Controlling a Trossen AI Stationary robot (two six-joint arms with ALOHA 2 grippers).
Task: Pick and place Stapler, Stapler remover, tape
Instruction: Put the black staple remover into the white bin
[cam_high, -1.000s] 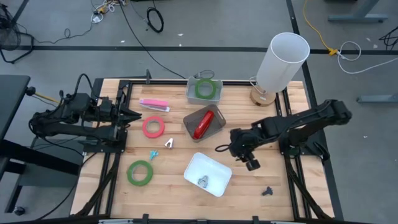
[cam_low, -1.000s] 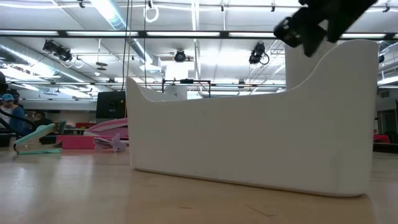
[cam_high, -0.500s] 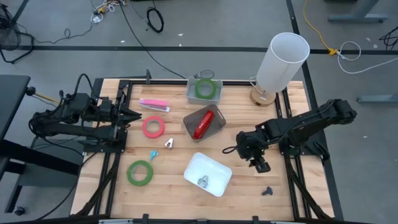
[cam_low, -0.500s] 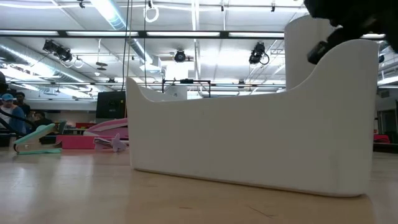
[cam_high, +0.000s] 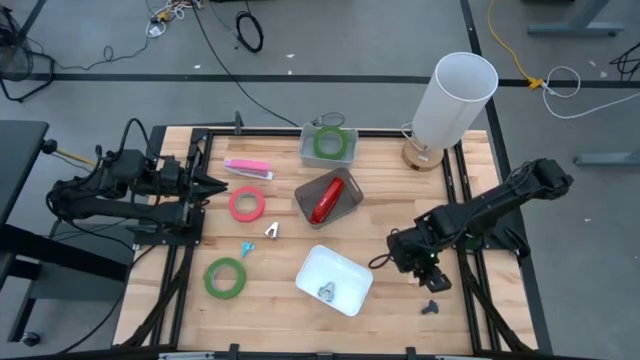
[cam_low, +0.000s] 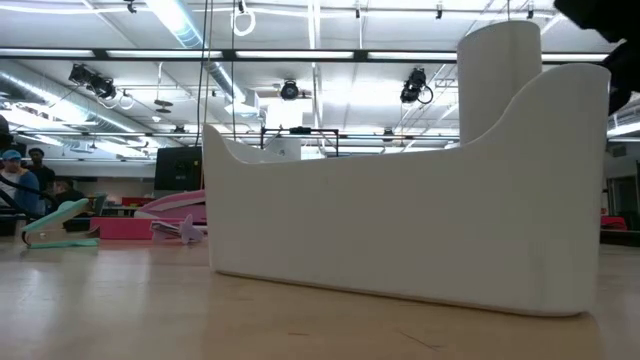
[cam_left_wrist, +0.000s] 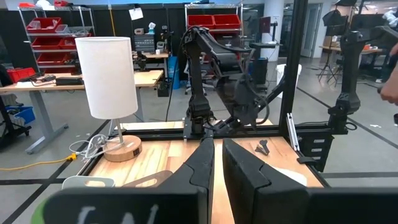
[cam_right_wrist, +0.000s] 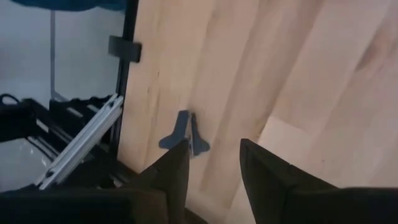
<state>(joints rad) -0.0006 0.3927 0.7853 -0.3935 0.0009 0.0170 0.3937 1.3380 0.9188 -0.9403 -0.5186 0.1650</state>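
The left gripper (cam_high: 215, 185) waits at the worktop's (cam_high: 270, 300) nine o'clock edge, fingers pressed narrow with nothing between them, pointing inward over bare wood. Just beyond it lies the red-pink tape roll (cam_high: 247, 205), with a pink stapler (cam_high: 247, 168) toward eleven o'clock and a green tape roll (cam_high: 226, 277) flat near seven o'clock, close to the left rail; a small teal staple remover (cam_high: 246, 247) and a silver one (cam_high: 272, 231) sit between those rolls. At twelve o'clock a second green tape roll (cam_high: 328, 143) rests in a clear bin (cam_high: 306, 155) against the far edge. At centre, a grey bin (cam_high: 349, 205) holds a red stapler (cam_high: 326, 201); a white tray (cam_high: 345, 268) toward six o'clock holds a metal staple remover (cam_high: 326, 291). A white lamp (cam_high: 452, 100) stands at two o'clock. The right gripper (cam_high: 433, 277) hangs near five o'clock, fingers (cam_right_wrist: 264, 168) partly apart and empty, over open wood just short of a dark staple remover (cam_right_wrist: 185, 134) beside the right rail.
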